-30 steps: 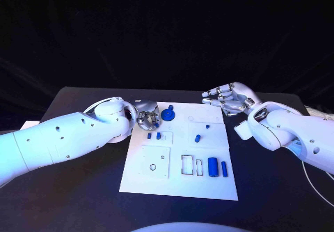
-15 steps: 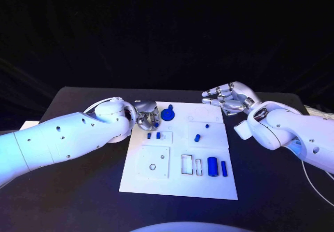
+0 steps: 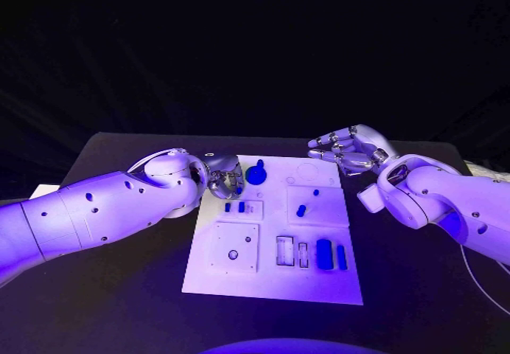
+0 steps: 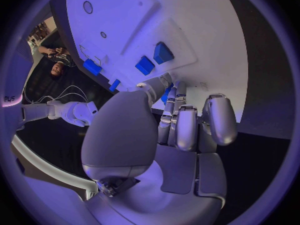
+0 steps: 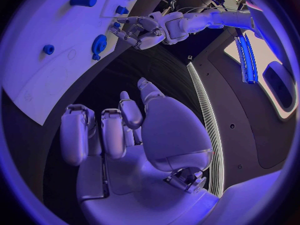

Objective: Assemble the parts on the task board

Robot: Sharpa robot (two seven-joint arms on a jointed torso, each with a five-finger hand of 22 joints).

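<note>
Black table [image 3: 127, 295], dark backdrop behind it. White board [image 3: 278, 273] lies mid-table, long side running away from the robot.

Parts on board: round blue disc [image 3: 255, 175] at the far end; small blue pegs [image 3: 233, 207] in the small left panel; two blue bits [image 3: 302, 210] on the right panel; blue cylinder [image 3: 324, 254] and thin blue bar [image 3: 342, 256] side by side near the slots at the near right. Left near panel has a ring hole.

Left hand [image 3: 223, 179] sits at the board's far left edge, just beside the disc, fingers curled in. Wrist view shows the fingers [image 4: 187, 127] bunched over the board edge; can't tell whether anything is pinched.

Right hand [image 3: 348, 150] is just off the board's far right corner, above the table, fingers curled, holding nothing visible.

Vs 1 s ago: both hands and all parts are in the same places. No visible motion.
</note>
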